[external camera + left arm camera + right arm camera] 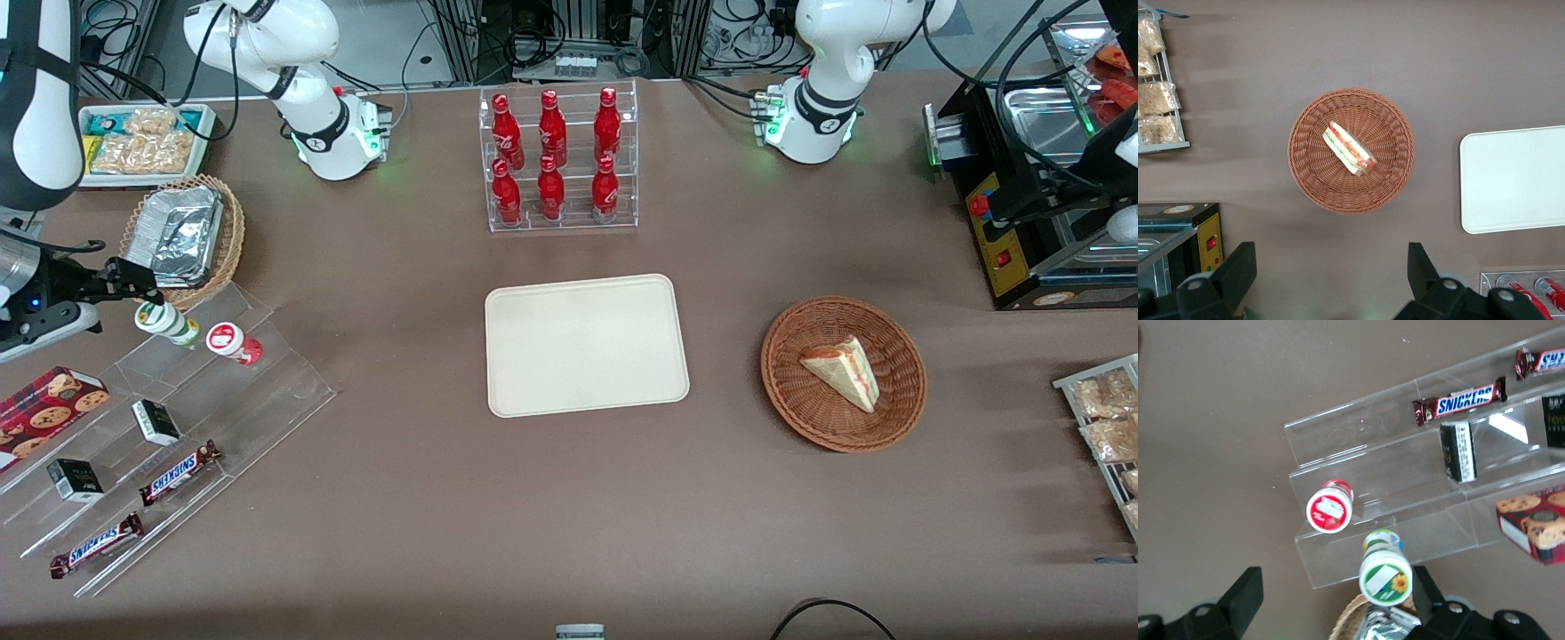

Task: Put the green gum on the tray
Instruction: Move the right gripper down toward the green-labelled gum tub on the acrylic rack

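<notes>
The green gum point(166, 323) is a small white-and-green bottle lying tilted on the top step of a clear acrylic stand point(191, 418), beside the red-lidded bottle point(234, 342). My right gripper point(133, 284) hovers well above it, at the working arm's end of the table. In the right wrist view the green gum point(1383, 577) shows its green-ringed lid close against one finger point(1426, 587). The gripper point(1336, 588) is open, its other finger far off. The cream tray point(587, 345) lies empty at mid-table and also shows in the left wrist view point(1511, 179).
A wicker basket holding a foil tray point(185, 233) stands close by the gripper. The stand also holds chocolate bars point(178, 471), small dark boxes point(156, 421) and a cookie box point(49, 404). A cola bottle rack point(558, 160) and a sandwich basket point(843, 373) stand near the tray.
</notes>
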`<state>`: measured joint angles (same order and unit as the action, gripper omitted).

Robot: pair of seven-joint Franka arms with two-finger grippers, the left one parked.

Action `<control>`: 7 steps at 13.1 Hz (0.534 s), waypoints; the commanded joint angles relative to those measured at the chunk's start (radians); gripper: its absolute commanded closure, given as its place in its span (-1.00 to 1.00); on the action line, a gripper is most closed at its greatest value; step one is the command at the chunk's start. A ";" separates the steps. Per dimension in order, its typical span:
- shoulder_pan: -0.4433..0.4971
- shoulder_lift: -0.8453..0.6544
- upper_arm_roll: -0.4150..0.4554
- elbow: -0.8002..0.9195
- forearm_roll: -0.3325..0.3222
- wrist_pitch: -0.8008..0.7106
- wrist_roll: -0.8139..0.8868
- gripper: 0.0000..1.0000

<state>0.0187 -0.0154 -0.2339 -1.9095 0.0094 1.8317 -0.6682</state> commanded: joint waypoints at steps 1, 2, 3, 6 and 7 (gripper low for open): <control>-0.002 -0.040 -0.040 -0.086 -0.012 0.090 -0.147 -0.98; -0.002 -0.040 -0.056 -0.111 -0.011 0.121 -0.169 -0.98; -0.002 -0.040 -0.071 -0.135 -0.005 0.142 -0.191 -0.98; -0.002 -0.040 -0.093 -0.207 -0.003 0.266 -0.260 -0.98; -0.002 -0.040 -0.100 -0.226 -0.002 0.287 -0.261 -0.99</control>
<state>0.0173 -0.0244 -0.3215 -2.0725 0.0094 2.0556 -0.9041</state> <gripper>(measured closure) 0.004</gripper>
